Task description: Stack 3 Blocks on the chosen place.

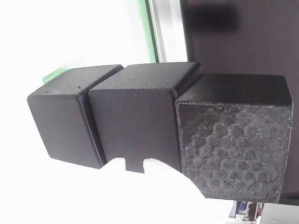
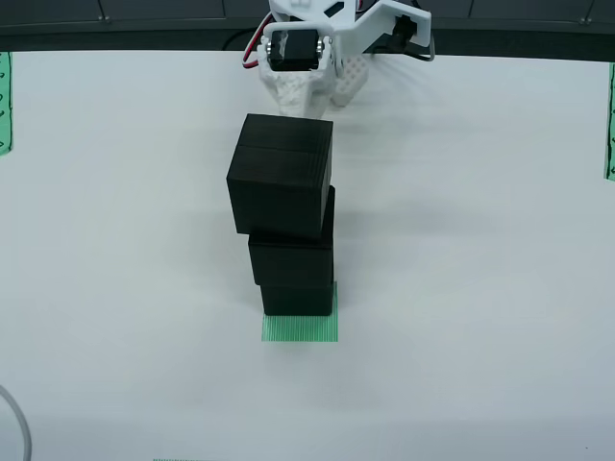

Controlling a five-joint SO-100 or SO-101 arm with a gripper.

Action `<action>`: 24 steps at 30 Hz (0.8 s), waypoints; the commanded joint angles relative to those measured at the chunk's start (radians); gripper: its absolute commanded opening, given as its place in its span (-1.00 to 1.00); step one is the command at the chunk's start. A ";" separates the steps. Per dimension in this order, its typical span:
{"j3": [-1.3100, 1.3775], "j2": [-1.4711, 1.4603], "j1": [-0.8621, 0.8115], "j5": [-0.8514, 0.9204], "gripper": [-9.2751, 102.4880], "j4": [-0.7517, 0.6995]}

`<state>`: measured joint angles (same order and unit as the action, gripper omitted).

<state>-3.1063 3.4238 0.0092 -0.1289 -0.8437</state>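
In the view from above you see three matte black cubes stacked on a ribbed green pad (image 2: 300,327): the bottom cube (image 2: 297,295) sits on the pad, the middle cube (image 2: 291,259) on it, the top cube (image 2: 282,187) overhanging toward the white gripper (image 2: 322,82) beyond the stack. You cannot tell whether its fingers are apart or together. In the close side-on view, you get the textures: the honeycomb-faced, sharp-edged cube (image 1: 233,140) against a round-edged cube (image 1: 133,123), then another (image 1: 63,126) nearest the pad (image 1: 58,72).

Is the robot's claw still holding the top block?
No, in the view from above the gripper sits back from the stack, not touching the top block.
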 commanded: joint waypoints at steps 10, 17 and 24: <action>-0.038 0.012 -0.002 0.031 -0.84 0.014; -0.038 0.012 -0.008 0.029 -0.84 0.014; -0.038 0.012 -0.008 0.029 -0.84 0.014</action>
<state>-3.1063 3.4238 0.0061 -0.1028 -0.8437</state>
